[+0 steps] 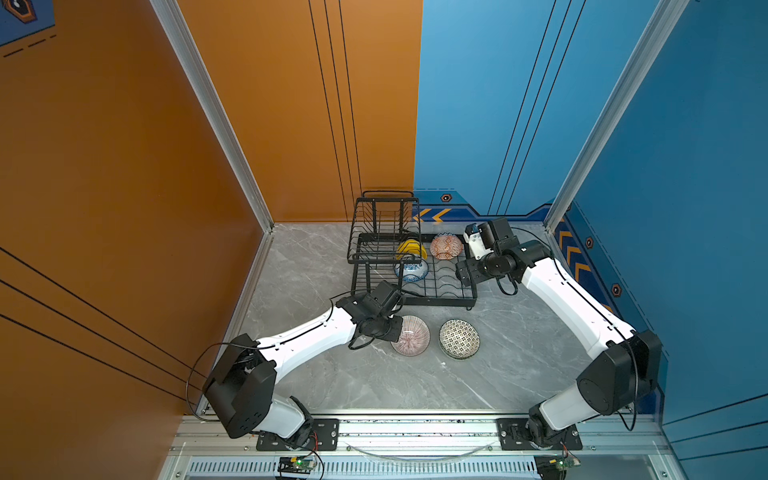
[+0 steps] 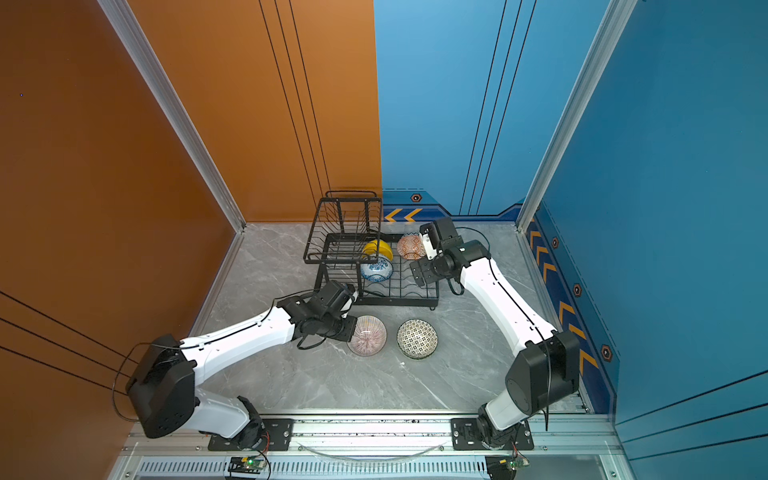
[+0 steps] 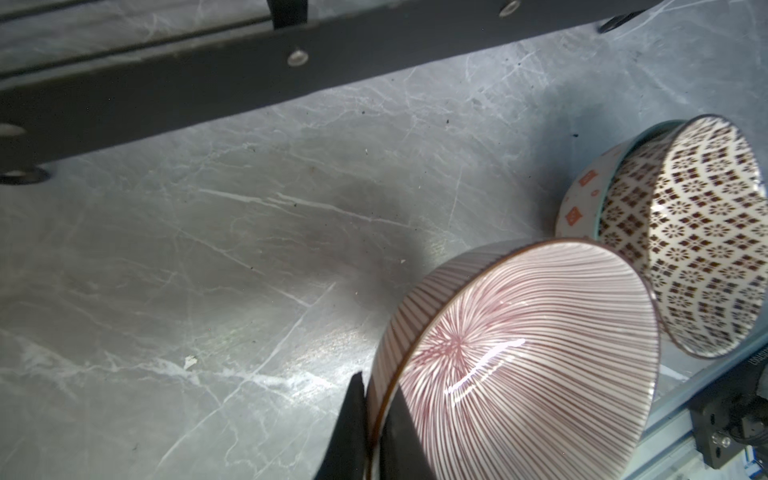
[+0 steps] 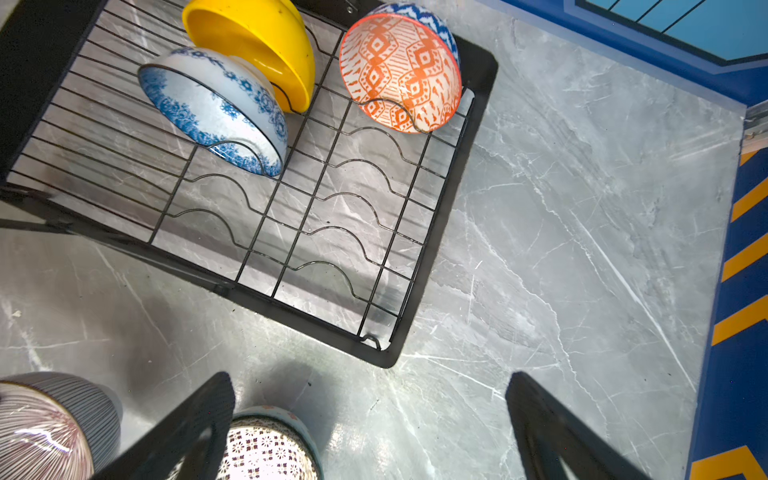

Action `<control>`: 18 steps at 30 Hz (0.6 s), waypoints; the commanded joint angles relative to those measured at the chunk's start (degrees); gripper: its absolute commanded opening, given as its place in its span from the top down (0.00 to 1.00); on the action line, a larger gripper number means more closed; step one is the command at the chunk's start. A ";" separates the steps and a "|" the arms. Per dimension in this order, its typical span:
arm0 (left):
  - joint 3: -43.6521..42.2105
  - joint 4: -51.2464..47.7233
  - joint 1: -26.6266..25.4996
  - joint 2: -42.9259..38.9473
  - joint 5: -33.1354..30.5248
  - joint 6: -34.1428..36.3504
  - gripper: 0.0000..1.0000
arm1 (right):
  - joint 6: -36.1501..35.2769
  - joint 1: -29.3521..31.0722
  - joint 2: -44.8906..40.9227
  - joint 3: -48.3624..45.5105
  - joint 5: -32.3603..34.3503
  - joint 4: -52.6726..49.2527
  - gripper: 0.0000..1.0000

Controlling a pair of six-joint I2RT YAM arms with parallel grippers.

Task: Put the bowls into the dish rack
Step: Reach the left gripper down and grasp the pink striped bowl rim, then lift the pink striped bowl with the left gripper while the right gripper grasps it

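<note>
The grey marble tabletop (image 1: pixel 519 374) fills the lower middle of both top views, with an orange wall (image 1: pixel 104 166) at frame left and a blue wall (image 1: pixel 685 166) at frame right. Your dish rack (image 1: pixel 444 300) stands at centre frame, near the back. In its lower tray the yellow bowl (image 1: pixel 411 248), the blue-white bowl (image 1: pixel 411 270) and the orange-white bowl (image 1: pixel 446 246) lean on edge in the slots. Below the rack in frame are the pink lined bowl (image 1: pixel 412 336) and, just right of it, the black-white bowl (image 1: pixel 459 337). Your left gripper (image 3: pixel 376 399) pinches the pink bowl's rim, one finger inside and one outside. Your right gripper (image 4: pixel 370 376) hovers spread wide by the rack's right edge, holding nothing.
</note>
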 commanded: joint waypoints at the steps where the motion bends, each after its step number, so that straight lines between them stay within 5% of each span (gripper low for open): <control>1: 4.91 -0.30 0.03 -2.81 -1.95 1.24 1.00 | 1.50 -0.28 -3.74 -0.92 -2.93 0.21 0.00; 18: 18.48 -1.09 -3.16 -0.02 -7.07 1.33 1.00 | 8.79 1.29 -11.00 -1.12 -14.26 -3.90 0.00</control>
